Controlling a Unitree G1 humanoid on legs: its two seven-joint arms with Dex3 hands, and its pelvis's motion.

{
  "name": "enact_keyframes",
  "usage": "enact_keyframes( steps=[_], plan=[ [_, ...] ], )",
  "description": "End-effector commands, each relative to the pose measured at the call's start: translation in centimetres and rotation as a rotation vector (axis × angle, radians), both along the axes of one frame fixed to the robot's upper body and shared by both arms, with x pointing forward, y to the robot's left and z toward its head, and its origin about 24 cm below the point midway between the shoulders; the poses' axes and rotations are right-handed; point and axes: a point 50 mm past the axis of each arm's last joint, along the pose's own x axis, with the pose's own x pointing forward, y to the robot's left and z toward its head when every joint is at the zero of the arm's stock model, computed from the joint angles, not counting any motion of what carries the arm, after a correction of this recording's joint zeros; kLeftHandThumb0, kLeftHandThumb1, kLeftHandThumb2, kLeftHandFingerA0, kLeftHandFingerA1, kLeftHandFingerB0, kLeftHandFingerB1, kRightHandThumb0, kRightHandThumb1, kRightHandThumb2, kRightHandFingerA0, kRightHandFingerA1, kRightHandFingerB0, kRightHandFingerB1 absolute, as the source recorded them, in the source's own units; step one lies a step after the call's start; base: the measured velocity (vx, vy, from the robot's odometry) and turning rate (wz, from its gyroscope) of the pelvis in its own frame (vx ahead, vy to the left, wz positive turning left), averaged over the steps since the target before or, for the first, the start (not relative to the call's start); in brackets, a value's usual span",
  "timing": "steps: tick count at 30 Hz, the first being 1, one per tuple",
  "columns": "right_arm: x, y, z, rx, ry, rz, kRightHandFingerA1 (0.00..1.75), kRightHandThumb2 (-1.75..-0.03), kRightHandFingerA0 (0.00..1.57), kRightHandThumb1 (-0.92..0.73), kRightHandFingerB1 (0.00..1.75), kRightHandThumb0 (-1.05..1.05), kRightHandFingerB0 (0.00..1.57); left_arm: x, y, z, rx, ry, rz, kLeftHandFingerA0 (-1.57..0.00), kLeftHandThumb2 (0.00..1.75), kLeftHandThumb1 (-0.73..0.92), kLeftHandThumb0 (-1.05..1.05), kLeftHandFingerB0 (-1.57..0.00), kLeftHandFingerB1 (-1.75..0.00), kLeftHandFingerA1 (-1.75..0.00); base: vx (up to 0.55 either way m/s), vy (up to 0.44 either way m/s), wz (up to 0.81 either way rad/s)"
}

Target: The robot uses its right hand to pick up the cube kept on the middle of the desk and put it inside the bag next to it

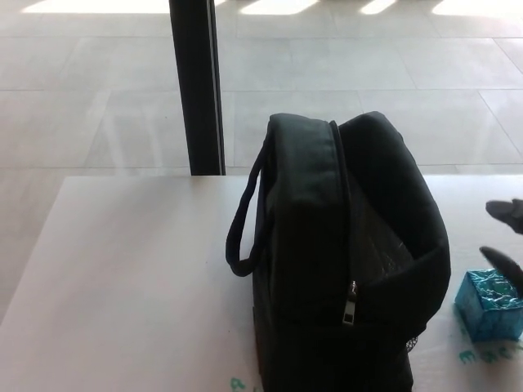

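Note:
A small teal cube (489,306) with a shiny patterned wrap sits on the white desk (122,278) at the right edge of the head view. Just left of it stands a black bag (343,261), upright, its top unzipped and gaping toward the right. My right hand (507,241) comes in from the right edge. Only two black fingertips (500,260) show, spread apart, just above and beside the cube. Nothing is held between them. The rest of the hand is out of frame. My left hand is not visible.
A dark vertical post (196,86) rises behind the desk's far edge. The bag's carry handle (243,224) loops out on its left side. Green printed marks (482,356) lie on the desk near the cube. Pale tiled floor lies beyond.

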Motion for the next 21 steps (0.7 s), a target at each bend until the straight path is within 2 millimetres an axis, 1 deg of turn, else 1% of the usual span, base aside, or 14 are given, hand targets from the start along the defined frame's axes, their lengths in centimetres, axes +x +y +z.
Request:
enact_keyframes(
  steps=[1, 5, 6, 7, 8, 11, 12, 13, 14, 15, 16, 17, 18, 21],
  plan=[
    [0.0, -1.6, -2.1, -0.169, 0.057, -0.054, 0.18, -1.04, 0.00, -0.69, 0.06, -0.98, 0.01, -0.3, 0.7, 0.3, 0.019, 0.015, 0.022, -0.38, 0.61, 0.71, -0.73, -0.29, -0.39, -0.52, 0.00, 0.000, 0.00],
    [0.1, -1.8, -2.7, -0.174, 0.072, -0.060, 0.17, -1.04, 0.00, -0.70, 0.05, -0.98, 0.01, -0.2, 0.8, 0.4, 0.023, 0.023, 0.014, -0.41, 0.61, 0.70, -0.75, -0.29, -0.39, -0.54, 0.00, 0.000, 0.00],
    [0.2, -1.7, -3.0, -0.183, 0.076, -0.059, 0.15, -1.05, 0.00, -0.70, 0.04, -1.00, 0.00, -0.2, 0.7, 0.3, 0.003, 0.004, 0.045, -0.35, 0.98, 0.49, -0.67, -0.16, -0.48, -0.62, 0.00, 0.000, 0.00],
    [0.3, -1.7, -3.1, -0.184, 0.077, -0.058, 0.15, -1.05, 0.00, -0.70, 0.04, -1.00, 0.00, -0.2, 0.7, 0.3, 0.001, 0.002, 0.048, -0.35, 0.98, 0.49, -0.67, -0.16, -0.48, -0.62, 0.00, 0.000, 0.00],
    [0.3, -1.6, -3.3, -0.190, 0.076, -0.055, 0.16, -1.04, 0.00, -0.70, 0.04, -1.00, 0.00, -0.2, 0.8, 0.3, -0.011, 0.008, 0.053, -0.36, 0.59, 0.68, -0.73, -0.29, -0.40, -0.53, 0.00, 0.000, 0.00],
    [0.5, -1.4, -3.7, -0.208, 0.085, -0.060, 0.20, -1.02, 0.00, -0.66, 0.11, -0.92, 0.02, 0.1, 0.6, 0.6, 0.024, -0.003, 0.006, -0.31, 0.61, 0.72, -0.73, -0.28, -0.39, -0.49, 0.00, 0.000, 0.00],
    [0.5, -1.3, -4.0, -0.210, 0.091, -0.066, 0.20, -1.01, 0.00, -0.64, 0.12, -0.91, 0.05, 0.1, 0.6, 0.6, 0.032, -0.003, -0.010, -0.34, 1.00, 0.53, -0.69, -0.15, -0.48, -0.61, 0.00, 0.000, 0.00],
    [0.5, -1.3, -4.2, -0.212, 0.095, -0.070, 0.20, -1.01, 0.00, -0.64, 0.12, -0.91, 0.08, 0.1, 0.7, 0.5, 0.022, -0.005, 0.034, -0.34, 0.98, 0.50, -0.68, -0.15, -0.48, -0.61, 0.00, 0.000, 0.00],
    [0.6, -1.3, -4.6, -0.217, 0.103, -0.077, 0.00, -0.80, 0.00, -0.59, 0.13, -0.86, 0.01, 0.1, 0.7, 0.6, 0.037, -0.005, 0.006, -0.37, 0.60, 0.71, -0.75, -0.29, -0.40, -0.52, 0.00, 0.000, 0.00],
    [0.7, -1.2, -4.8, -0.225, 0.108, -0.077, 0.02, -0.66, 0.00, -0.74, 0.24, -0.86, 0.00, 0.1, 0.7, 0.6, 0.038, -0.004, 0.000, -0.34, 0.99, 0.53, -0.70, -0.14, -0.47, -0.61, 0.00, 0.000, 0.00],
    [0.6, -1.2, -4.9, -0.227, 0.108, -0.077, 0.02, -0.66, 0.00, -0.74, 0.24, -0.86, 0.00, 0.2, 0.7, 0.7, 0.036, -0.003, 0.002, -0.34, 0.99, 0.53, -0.70, -0.14, -0.47, -0.61, 0.00, 0.000, 0.00],
    [0.7, -1.2, -5.0, -0.228, 0.109, -0.074, 0.00, -0.74, 0.00, -0.71, 0.20, -0.82, 0.00, 0.2, 0.7, 0.7, 0.036, -0.003, 0.000, -0.33, 0.99, 0.54, -0.74, -0.14, -0.46, -0.60, 0.00, 0.000, 0.00],
    [0.7, -1.0, -5.1, -0.230, 0.109, -0.066, 0.25, -1.01, 0.00, -0.62, 0.13, -0.90, 0.07, 0.2, 0.7, 0.6, 0.033, -0.004, 0.002, -0.34, 0.60, 0.71, -0.72, -0.28, -0.40, -0.51, 0.00, 0.000, 0.00],
    [0.9, 0.1, -5.1, -0.221, 0.088, -0.033, 0.23, -1.00, 0.00, -0.61, 0.12, -0.91, 0.06, 0.2, 0.6, 0.7, 0.010, -0.005, 0.033, -0.29, 0.60, 0.69, -0.73, -0.29, -0.40, -0.48, 0.00, 0.000, 0.00]
  ],
)
